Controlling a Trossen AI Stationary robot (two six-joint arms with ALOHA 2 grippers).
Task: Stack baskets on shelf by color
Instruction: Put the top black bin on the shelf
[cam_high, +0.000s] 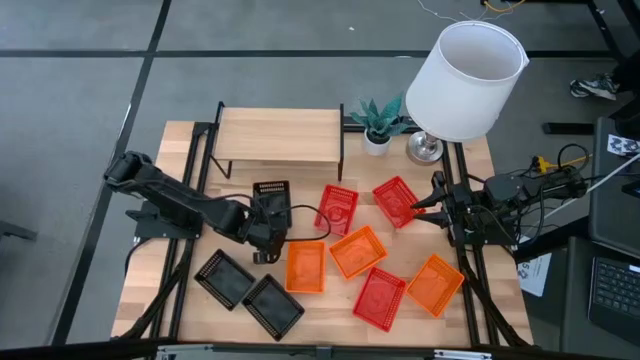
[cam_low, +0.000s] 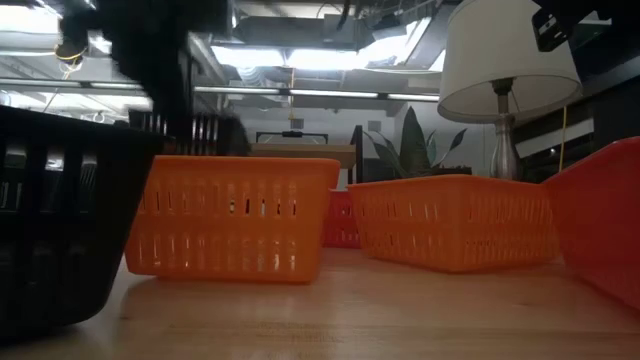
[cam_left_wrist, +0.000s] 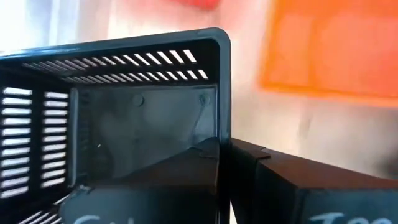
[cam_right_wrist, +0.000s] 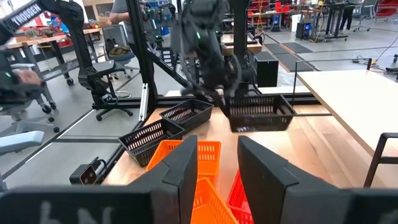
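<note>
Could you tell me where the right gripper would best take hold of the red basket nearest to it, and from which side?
Probably by its thin rim wall on the side facing the right gripper, coming from above with one finger inside and one outside. The red basket sits upright and open-topped, turned at an angle to the table edge, so the wrist should be aligned with that wall. Its whole body looks too wide to span.

Wood table w/ shelf, lamp, plant, approx. eight baskets.
</note>
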